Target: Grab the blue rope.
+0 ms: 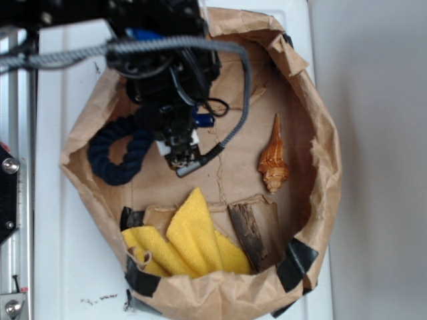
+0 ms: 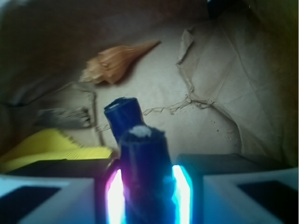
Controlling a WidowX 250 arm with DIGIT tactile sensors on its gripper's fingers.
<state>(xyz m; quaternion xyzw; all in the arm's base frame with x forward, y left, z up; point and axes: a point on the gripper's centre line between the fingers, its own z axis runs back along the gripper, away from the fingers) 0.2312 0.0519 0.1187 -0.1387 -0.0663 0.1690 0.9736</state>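
The blue rope (image 1: 115, 152) is a thick navy loop lying at the left inside the brown paper bag (image 1: 320, 173). Its two capped ends (image 2: 124, 112) point forward in the wrist view. One end (image 2: 145, 163) sits squeezed between my glowing finger pads (image 2: 116, 196). My gripper (image 2: 147, 196) is shut on that end. From the exterior view the black arm head (image 1: 170, 87) hangs over the rope's right side and hides the grip; only a bright blue cap (image 1: 204, 120) peeks out beside it.
An orange spiral shell (image 1: 273, 163) lies to the right on the bag floor. A yellow cloth (image 1: 190, 243) and a piece of brown bark (image 1: 257, 233) rest at the near side. The grey braided cable (image 1: 240, 80) arcs over the bag. Crumpled paper walls ring everything.
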